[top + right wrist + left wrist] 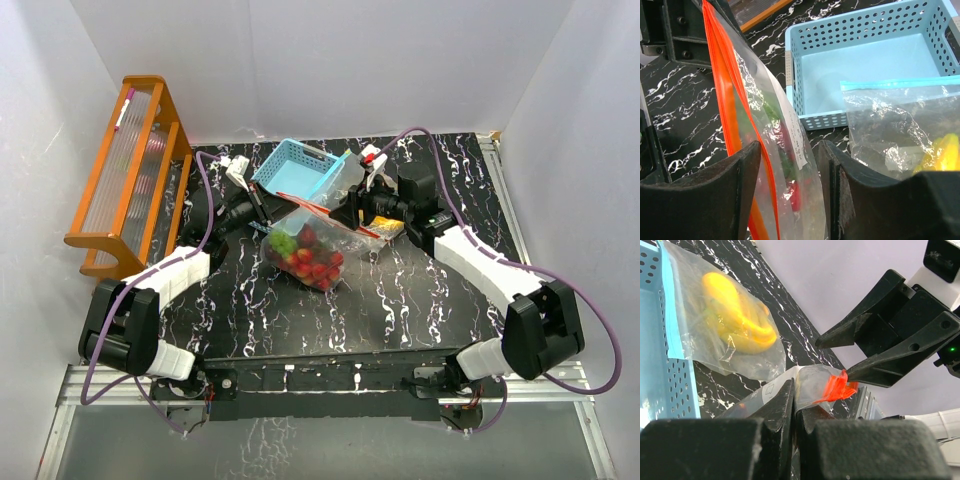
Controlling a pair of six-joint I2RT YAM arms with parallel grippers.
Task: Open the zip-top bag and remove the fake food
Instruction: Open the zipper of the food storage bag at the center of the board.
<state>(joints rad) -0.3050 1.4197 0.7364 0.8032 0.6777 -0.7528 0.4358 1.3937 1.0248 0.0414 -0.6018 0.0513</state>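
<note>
Jaws at the bag's (322,238) zip, fruit not out yet
Our left jaws are clenched on the red zip corner, and our right jaws stand parted astride the same strip, gripping nothing. We judge the zip already open: its two strips stand apart and the fake food (310,262) sits inside, low over the table (410,300). Beyond, a second bag (715,347) holding bananas (737,315) lies against the basket (290,168).

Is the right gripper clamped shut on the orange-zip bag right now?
No: in the right wrist view the right gripper stands open, its fingers apart with the orange-zip bag hanging between them.
</note>
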